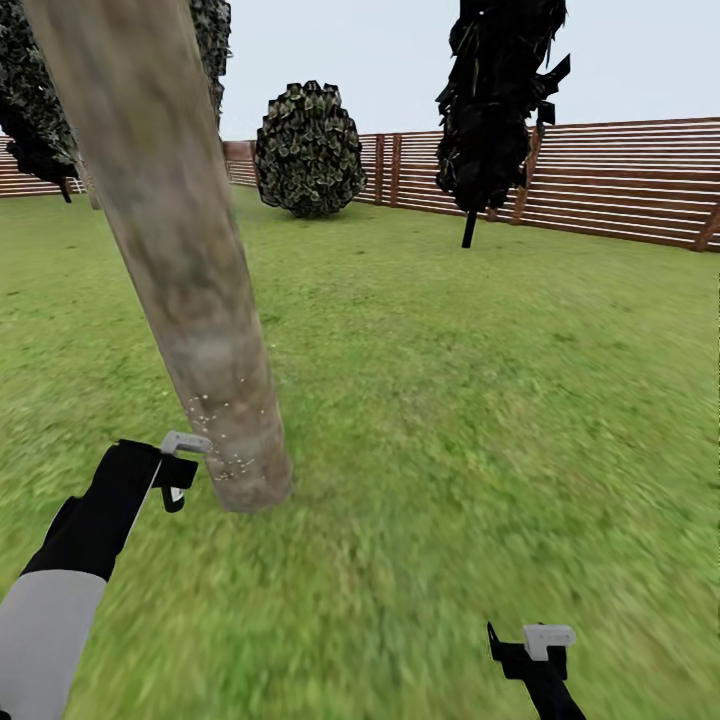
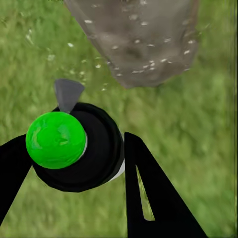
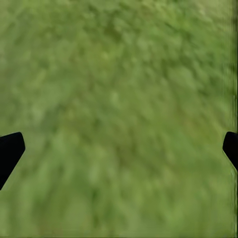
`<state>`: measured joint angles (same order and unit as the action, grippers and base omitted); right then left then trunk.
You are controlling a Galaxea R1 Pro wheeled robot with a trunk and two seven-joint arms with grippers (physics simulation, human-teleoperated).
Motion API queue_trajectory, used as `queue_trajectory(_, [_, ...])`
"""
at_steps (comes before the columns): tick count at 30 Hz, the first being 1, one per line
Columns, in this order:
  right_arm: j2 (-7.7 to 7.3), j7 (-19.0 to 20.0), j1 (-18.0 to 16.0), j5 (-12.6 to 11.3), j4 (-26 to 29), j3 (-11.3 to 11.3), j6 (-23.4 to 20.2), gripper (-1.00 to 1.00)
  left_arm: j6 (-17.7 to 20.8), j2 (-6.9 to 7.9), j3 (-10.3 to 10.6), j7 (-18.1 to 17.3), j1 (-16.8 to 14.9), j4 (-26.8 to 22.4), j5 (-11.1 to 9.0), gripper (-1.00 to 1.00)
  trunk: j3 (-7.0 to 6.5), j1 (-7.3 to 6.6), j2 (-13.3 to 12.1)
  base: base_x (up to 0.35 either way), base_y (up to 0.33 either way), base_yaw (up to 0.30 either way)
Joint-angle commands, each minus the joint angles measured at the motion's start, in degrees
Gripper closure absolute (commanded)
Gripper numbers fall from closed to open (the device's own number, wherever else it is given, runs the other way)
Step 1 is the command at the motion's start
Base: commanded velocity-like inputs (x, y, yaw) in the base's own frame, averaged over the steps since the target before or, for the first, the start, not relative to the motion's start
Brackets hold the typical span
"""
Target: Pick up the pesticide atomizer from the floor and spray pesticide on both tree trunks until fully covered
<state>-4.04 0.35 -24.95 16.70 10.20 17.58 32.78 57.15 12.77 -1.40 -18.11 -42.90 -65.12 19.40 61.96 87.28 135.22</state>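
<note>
Your left gripper [image 1: 176,470] sits just beside the tree trunk [image 1: 185,260], low near its base, with pale specks dotting the bark there. Your right gripper [image 1: 530,650] hangs over the grass [image 1: 480,400], well apart from the trunk. Beyond the trunk: a round shrub [image 1: 309,150], a dark conifer [image 1: 495,100], the slatted fence [image 1: 620,180].

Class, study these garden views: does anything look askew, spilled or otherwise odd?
Only pale droplets speckling the tree trunk near its base, by the atomizer held in the left gripper; they look like spray, not damage. The trunk's slant seems a camera effect.
</note>
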Motion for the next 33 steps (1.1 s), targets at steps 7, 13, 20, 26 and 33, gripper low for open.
queue_trajectory(7, [0.0,0.0,0.0,0.0,0.0,0.0,0.0,-1.0,0.0,-0.42,0.0,0.0,0.0,0.1,0.0,1.0,0.0,0.0,0.0,0.0,-0.276,0.039])
queue_trajectory(13, [0.01,0.0,0.0,0.0,0.0,0.0,0.0,-1.0,-0.1,-2.45,-0.1,0.0,0.1,0.2,-0.1,1.0,0.0,0.0,0.0,0.0,-0.276,0.238])
queue_trajectory(20, [0.0,0.0,0.0,0.0,0.0,0.0,0.0,-1.0,-5.1,-2.83,-3.3,0.1,0.4,7.6,-0.7,1.0,0.0,0.0,0.0,0.0,-0.276,0.277])
queue_trajectory(26, [0.0,0.0,0.0,0.0,0.0,0.0,0.0,-1.0,-7.3,-2.69,-6.1,0.7,0.5,8.8,-1.1,1.0,0.0,0.0,0.0,0.0,-0.276,0.175])
queue_trajectory(33, [0.09,0.0,0.0,0.0,0.0,-0.1,0.0,-1.0,-7.5,-3.03,-6.2,1.4,2.5,8.3,-1.2,1.0,0.0,0.0,0.0,0.0,-0.276,0.006])
